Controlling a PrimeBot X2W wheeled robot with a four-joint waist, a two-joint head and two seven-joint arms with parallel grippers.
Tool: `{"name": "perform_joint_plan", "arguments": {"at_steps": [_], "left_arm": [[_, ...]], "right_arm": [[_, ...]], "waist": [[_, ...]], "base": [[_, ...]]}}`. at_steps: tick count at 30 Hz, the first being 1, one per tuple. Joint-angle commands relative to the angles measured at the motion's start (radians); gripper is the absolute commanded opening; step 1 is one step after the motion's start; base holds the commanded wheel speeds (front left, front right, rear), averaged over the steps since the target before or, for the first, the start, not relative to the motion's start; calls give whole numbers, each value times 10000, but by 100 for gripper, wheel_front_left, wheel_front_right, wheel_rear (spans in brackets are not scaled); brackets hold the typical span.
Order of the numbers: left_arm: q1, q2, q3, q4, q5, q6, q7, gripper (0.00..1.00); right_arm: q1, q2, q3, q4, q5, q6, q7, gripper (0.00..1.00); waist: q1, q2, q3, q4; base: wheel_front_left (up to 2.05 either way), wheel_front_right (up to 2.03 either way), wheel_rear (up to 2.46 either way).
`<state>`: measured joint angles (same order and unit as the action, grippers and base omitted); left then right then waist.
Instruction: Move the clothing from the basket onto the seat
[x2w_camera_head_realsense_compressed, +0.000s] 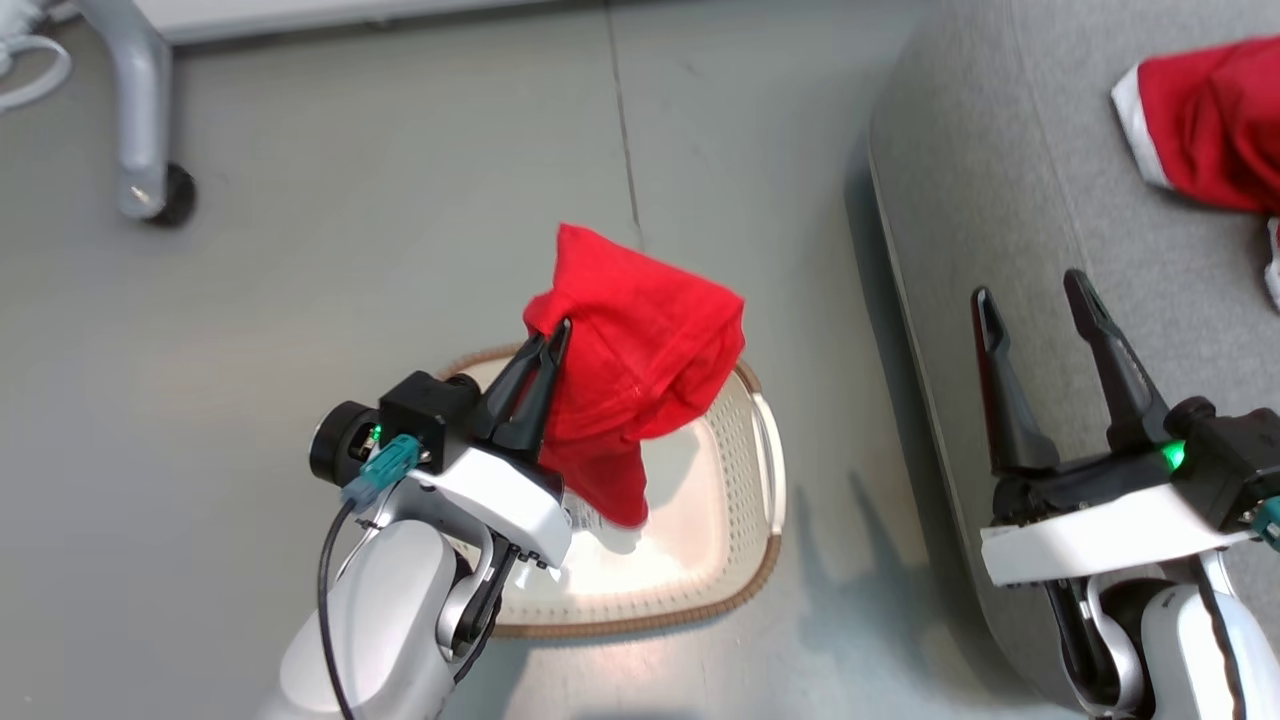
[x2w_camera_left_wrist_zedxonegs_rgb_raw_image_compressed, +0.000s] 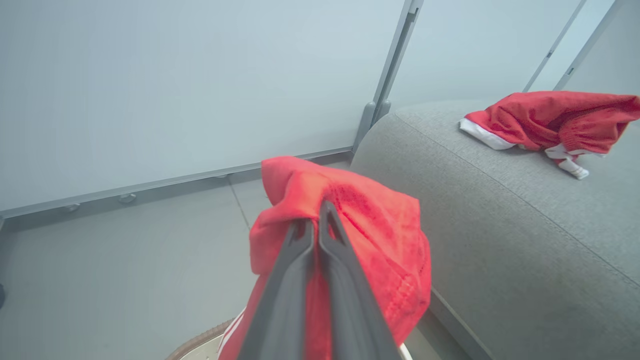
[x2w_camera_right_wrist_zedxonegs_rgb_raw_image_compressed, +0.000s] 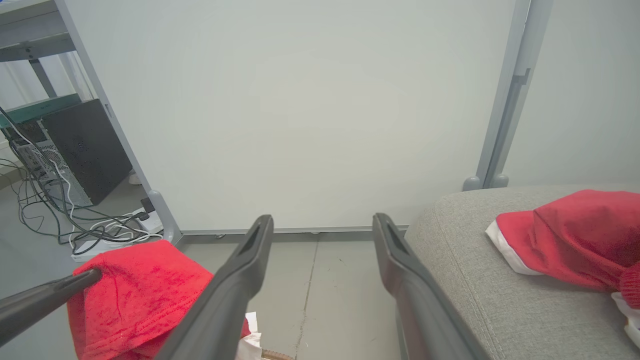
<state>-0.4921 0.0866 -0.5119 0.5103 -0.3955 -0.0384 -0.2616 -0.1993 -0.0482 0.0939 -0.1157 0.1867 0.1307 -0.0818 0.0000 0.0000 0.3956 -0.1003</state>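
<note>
My left gripper (x2w_camera_head_realsense_compressed: 556, 332) is shut on a bright red garment (x2w_camera_head_realsense_compressed: 640, 370), which hangs lifted above the cream perforated basket (x2w_camera_head_realsense_compressed: 745, 500) on the floor. In the left wrist view the closed fingers (x2w_camera_left_wrist_zedxonegs_rgb_raw_image_compressed: 300, 240) pinch the same red garment (x2w_camera_left_wrist_zedxonegs_rgb_raw_image_compressed: 370, 225). A second red garment with white trim (x2w_camera_head_realsense_compressed: 1210, 120) lies on the grey seat (x2w_camera_head_realsense_compressed: 1000, 200) at the upper right. My right gripper (x2w_camera_head_realsense_compressed: 1035, 295) stands open with nothing in it over the seat's near edge. The right wrist view shows its spread fingers (x2w_camera_right_wrist_zedxonegs_rgb_raw_image_compressed: 255, 250), the seat (x2w_camera_right_wrist_zedxonegs_rgb_raw_image_compressed: 475, 280) and the garment on the seat (x2w_camera_right_wrist_zedxonegs_rgb_raw_image_compressed: 575, 240).
A pale grey partition panel on a wheeled leg (x2w_camera_head_realsense_compressed: 150, 190) stands at the back left. The panel (x2w_camera_left_wrist_zedxonegs_rgb_raw_image_compressed: 200, 80) runs behind the seat. A dark computer case and loose cables (x2w_camera_right_wrist_zedxonegs_rgb_raw_image_compressed: 75, 165) lie beyond the panel on the left. Grey floor (x2w_camera_head_realsense_compressed: 300, 320) surrounds the basket.
</note>
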Motion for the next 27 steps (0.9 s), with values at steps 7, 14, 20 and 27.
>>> {"name": "perform_joint_plan", "arguments": {"at_steps": [7, 14, 20, 27], "left_arm": [[815, -43, 1061, -2360, 356, 122, -43, 0], [1118, 12, 1386, -3432, 597, 51, -43, 0], [1610, 165, 1376, -4103, 599, 56, -27, 0], [2627, 395, 1268, -4911, 499, 251, 220, 0]], "right_arm": [[773, -54, -75, -24, -15, 2, 434, 100], [1163, -52, -29, -24, 9, 2, 610, 100], [1626, -52, -12, -1, 47, 2, 745, 100], [2191, -54, 142, 63, 188, 2, 893, 100]], "waist": [[0, 0, -1810, 445], [0, 0, -2507, 362], [0, 0, -3174, 323], [0, 0, -3976, 172]], "base": [[0, 0, 0], [0, 0, 0], [0, 0, 0], [0, 0, 0]]}}
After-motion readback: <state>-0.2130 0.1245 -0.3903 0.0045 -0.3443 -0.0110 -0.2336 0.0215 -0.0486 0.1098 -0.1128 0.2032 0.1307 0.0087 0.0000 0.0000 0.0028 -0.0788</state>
